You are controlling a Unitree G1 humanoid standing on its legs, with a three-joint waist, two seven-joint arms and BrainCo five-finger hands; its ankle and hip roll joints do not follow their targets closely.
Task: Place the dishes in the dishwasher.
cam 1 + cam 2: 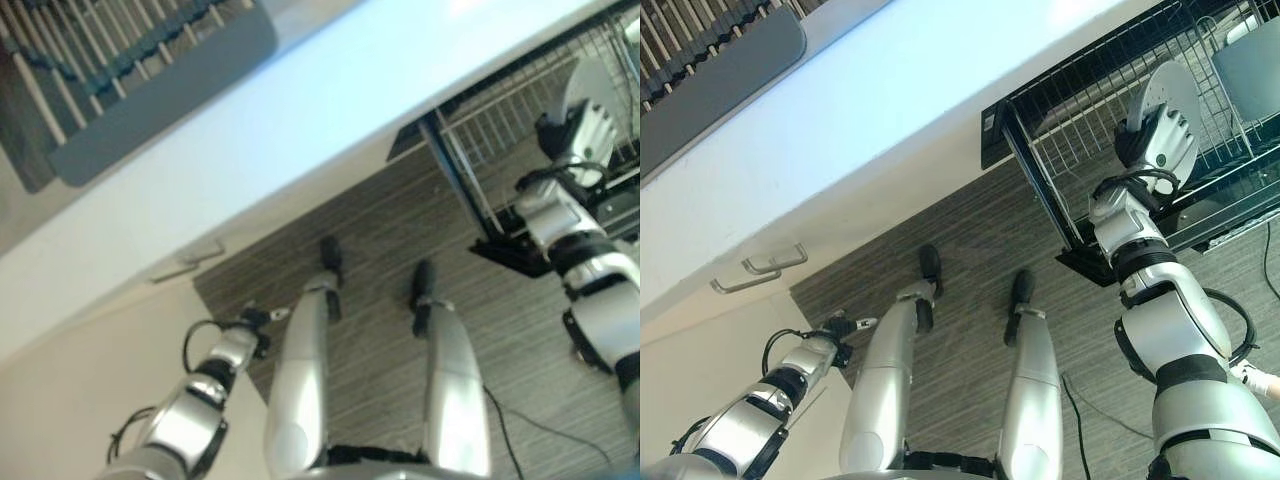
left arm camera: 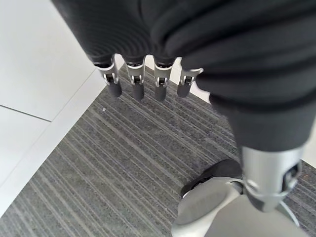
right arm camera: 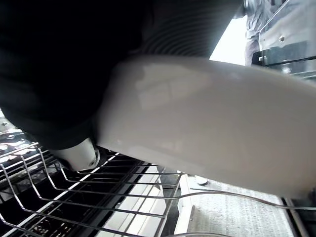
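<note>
Eye views: at two o'clock, the right robot hand grips a white plate over the dishwasher rack, below the white worktop; loading is underway, and the next move calls for letting go of the plate. Left wrist view: the left robot hand hangs relaxed, empty. Right wrist view: the plate masks the fingers.

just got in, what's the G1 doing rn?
Loading the dishwasher. The right hand is shut on a white plate, holding it on edge over the pulled-out wire rack. It is not clear yet whether the plate sits between the tines. The left hand hangs idle over the floor, fingers relaxed.
</note>
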